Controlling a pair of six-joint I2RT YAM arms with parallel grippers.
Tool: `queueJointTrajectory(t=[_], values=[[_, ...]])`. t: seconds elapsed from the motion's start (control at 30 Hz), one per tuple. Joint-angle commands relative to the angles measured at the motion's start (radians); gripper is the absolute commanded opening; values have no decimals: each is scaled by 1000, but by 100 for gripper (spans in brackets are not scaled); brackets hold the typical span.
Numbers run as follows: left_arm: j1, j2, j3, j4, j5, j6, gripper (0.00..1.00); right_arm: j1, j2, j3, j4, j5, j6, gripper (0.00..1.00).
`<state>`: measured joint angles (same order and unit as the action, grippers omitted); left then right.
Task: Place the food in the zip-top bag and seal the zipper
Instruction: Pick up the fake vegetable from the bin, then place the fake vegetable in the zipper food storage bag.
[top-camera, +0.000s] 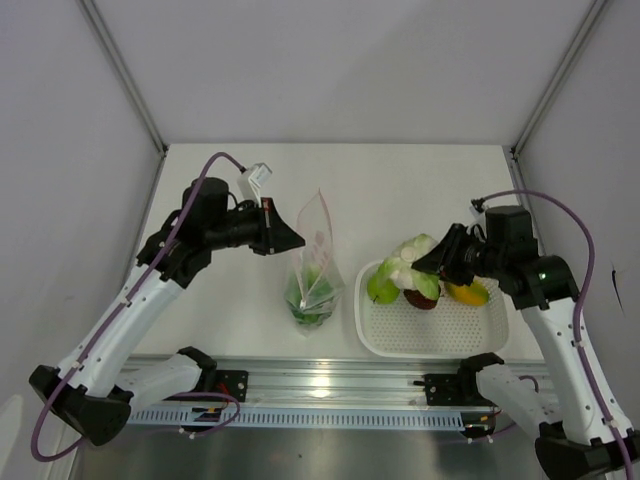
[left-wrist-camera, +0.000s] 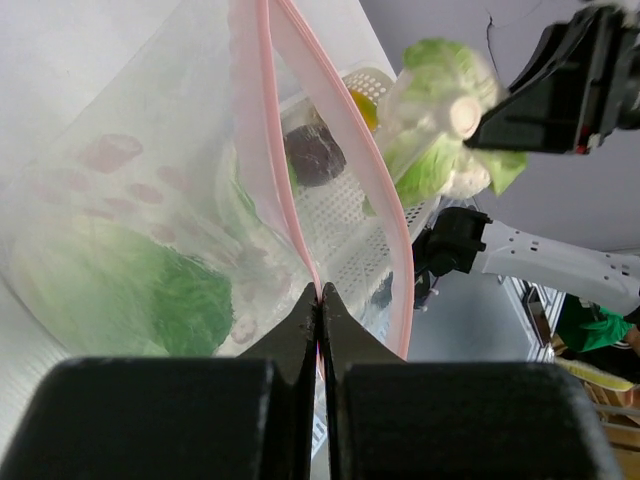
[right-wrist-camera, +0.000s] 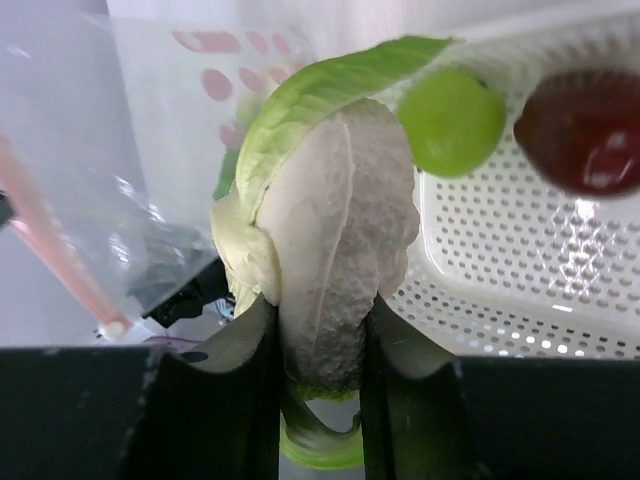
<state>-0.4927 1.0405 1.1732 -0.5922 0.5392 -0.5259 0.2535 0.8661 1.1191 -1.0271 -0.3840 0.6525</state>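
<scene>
My left gripper (top-camera: 295, 240) (left-wrist-camera: 320, 292) is shut on the pink zipper (left-wrist-camera: 270, 150) of the clear zip-top bag (top-camera: 315, 270), holding its mouth up and open. Green leafy lettuce (left-wrist-camera: 150, 290) lies inside the bag. My right gripper (top-camera: 430, 262) (right-wrist-camera: 318, 330) is shut on the white and green cabbage (top-camera: 408, 256) (right-wrist-camera: 340, 260) and holds it above the left end of the white basket (top-camera: 440, 335). In the basket lie the green apple (top-camera: 381, 289) (right-wrist-camera: 452, 120), the dark red apple (top-camera: 421, 297) (right-wrist-camera: 585, 130) and the yellow-orange fruit (top-camera: 467, 293).
The white perforated basket (right-wrist-camera: 500, 260) stands at the front right of the table. A metal rail (top-camera: 330, 385) runs along the near edge. Grey walls enclose the table on three sides.
</scene>
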Motion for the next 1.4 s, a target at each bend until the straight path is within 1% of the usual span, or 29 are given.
queueJointTrajectory(t=[0.0, 0.1, 0.13, 0.17, 0.2, 0.27, 0.3, 0.33, 0.43, 0.5, 0.7, 0.87, 1.1, 1.27, 1.3, 1.37], values=[[6, 10, -4, 51, 38, -23, 1, 24, 80, 184, 10, 31, -50, 0], [6, 16, -10, 65, 54, -31, 1, 81, 174, 277, 51, 46, -39, 0], [6, 16, -15, 71, 54, -36, 1, 105, 197, 332, 64, 53, -30, 0], [6, 18, -18, 74, 56, -36, 1, 133, 220, 359, 80, 81, -25, 0], [6, 19, -23, 75, 56, -37, 1, 194, 265, 386, 87, 103, -21, 0], [6, 20, -33, 84, 53, -39, 1, 255, 312, 476, 90, 148, -13, 0], [6, 21, -38, 88, 53, -40, 1, 313, 356, 505, 90, 181, -11, 0], [6, 26, -43, 91, 54, -39, 1, 338, 376, 563, 90, 197, -10, 0], [6, 35, -58, 106, 56, -43, 1, 423, 439, 642, 87, 247, -4, 0], [6, 39, -76, 124, 59, -45, 1, 452, 462, 711, 73, 279, 1, 0], [6, 61, -87, 143, 57, -42, 1, 521, 516, 826, 58, 318, 9, 0], [6, 62, -84, 152, 56, -43, 1, 556, 548, 854, 58, 332, 18, 0], [6, 52, -63, 144, 48, -42, 0, 586, 577, 780, 39, 344, 45, 0], [6, 46, -47, 138, 50, -46, 1, 595, 596, 759, -65, 387, 21, 0], [6, 43, -44, 140, 48, -46, 1, 595, 602, 759, -83, 431, 18, 0], [6, 38, -35, 138, 48, -49, 1, 596, 611, 768, -132, 439, 10, 0]])
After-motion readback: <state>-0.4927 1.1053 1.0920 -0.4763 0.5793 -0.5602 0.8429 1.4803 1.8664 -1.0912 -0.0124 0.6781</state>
